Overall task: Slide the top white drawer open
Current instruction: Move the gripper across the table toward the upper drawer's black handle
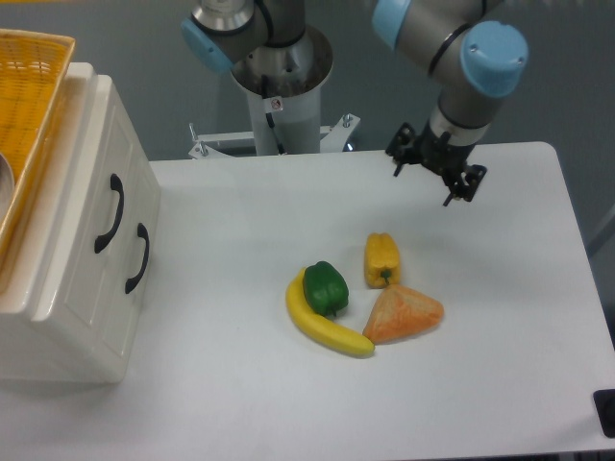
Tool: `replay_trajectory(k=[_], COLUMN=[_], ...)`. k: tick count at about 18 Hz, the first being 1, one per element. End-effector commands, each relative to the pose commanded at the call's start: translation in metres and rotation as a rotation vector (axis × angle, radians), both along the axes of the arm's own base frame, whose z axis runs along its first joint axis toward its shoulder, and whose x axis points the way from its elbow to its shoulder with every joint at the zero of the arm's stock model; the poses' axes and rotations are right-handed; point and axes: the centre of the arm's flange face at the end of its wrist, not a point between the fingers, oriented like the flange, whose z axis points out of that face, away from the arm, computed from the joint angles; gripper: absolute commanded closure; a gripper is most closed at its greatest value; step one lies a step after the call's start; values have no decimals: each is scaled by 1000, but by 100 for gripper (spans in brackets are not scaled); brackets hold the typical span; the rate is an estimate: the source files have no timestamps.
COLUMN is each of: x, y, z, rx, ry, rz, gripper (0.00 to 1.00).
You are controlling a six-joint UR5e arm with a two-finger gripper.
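The white cabinet (67,317) stands at the left of the table, its front facing right. The top white drawer (91,182) has a curved black bar handle (109,213) and sits flush with the cabinet front. The lower drawer (130,298) has an identical handle (137,257) and is also flush. My gripper (421,188) hangs over the far right part of the table, well away from the cabinet. Its jaws are open and hold nothing.
A yellow wicker basket (29,86) sits on top of the cabinet. Mid-table lie a banana (322,327), a green pepper (325,286), a yellow pepper (381,259) and an orange wedge (404,314). The arm's base (279,96) stands at the back.
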Motion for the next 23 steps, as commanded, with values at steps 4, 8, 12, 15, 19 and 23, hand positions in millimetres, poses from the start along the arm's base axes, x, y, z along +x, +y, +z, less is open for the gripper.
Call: replay_trajectory(k=[4, 8, 12, 15, 19, 23], x=[26, 50, 82, 103, 134, 162], y=[28, 55, 85, 101, 127, 144], z=[7, 12, 13, 14, 19, 24], rx=[-26, 26, 26, 22, 1, -11], ry=[-28, -81, -113, -136, -141, -141], rz=[54, 147, 211, 264, 337, 357], gripper=[0, 0, 0, 0, 0, 0])
